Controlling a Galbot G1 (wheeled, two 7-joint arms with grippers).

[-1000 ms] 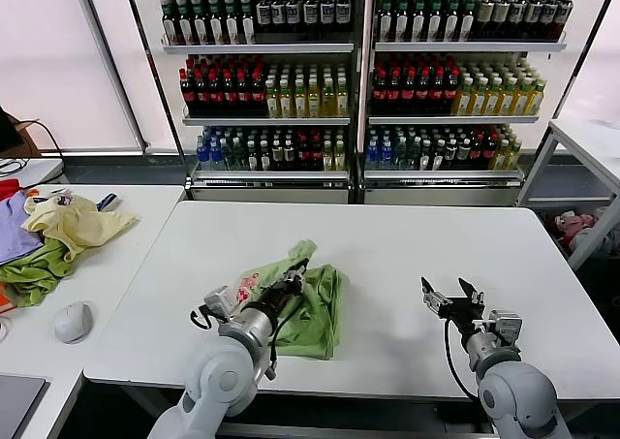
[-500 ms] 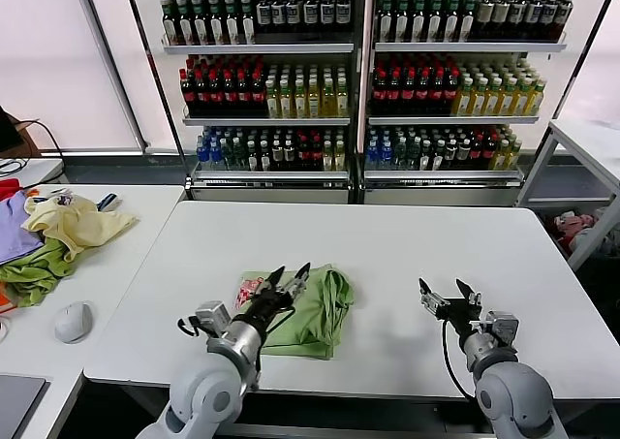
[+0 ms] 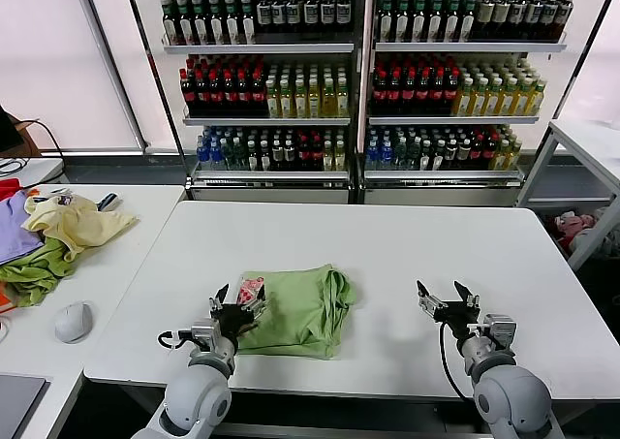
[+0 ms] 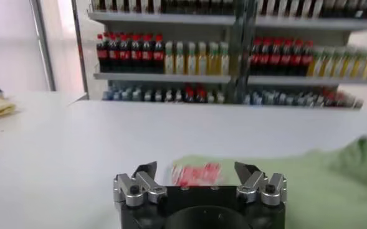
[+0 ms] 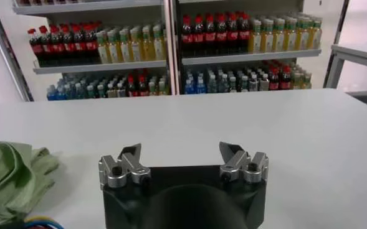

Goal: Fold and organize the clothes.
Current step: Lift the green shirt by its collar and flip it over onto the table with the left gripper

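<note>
The light green shirt (image 3: 295, 310) lies folded into a rough rectangle near the front of the white table (image 3: 387, 235), its red-pink and white print (image 3: 251, 288) at the left corner. My left gripper (image 3: 235, 301) is open and empty, just at the shirt's left front edge. In the left wrist view the shirt (image 4: 333, 180) and its print (image 4: 195, 173) lie right ahead of the open left gripper (image 4: 195, 169). My right gripper (image 3: 439, 296) is open and empty, low over the table to the shirt's right. The right wrist view shows the shirt (image 5: 12, 174) off to one side of that gripper (image 5: 180, 151).
A side table (image 3: 126, 216) on the left holds a pale yellow garment (image 3: 73, 221), purple and darker green garments (image 3: 34, 265) and a grey mouse (image 3: 73, 321). Drink shelves (image 3: 358, 71) stand behind. Another table's corner (image 3: 591, 139) is at the right.
My left gripper has let go of the shirt and drawn back toward the front left. The raised flap has dropped, so the shirt lies flat. The right gripper has barely moved.
</note>
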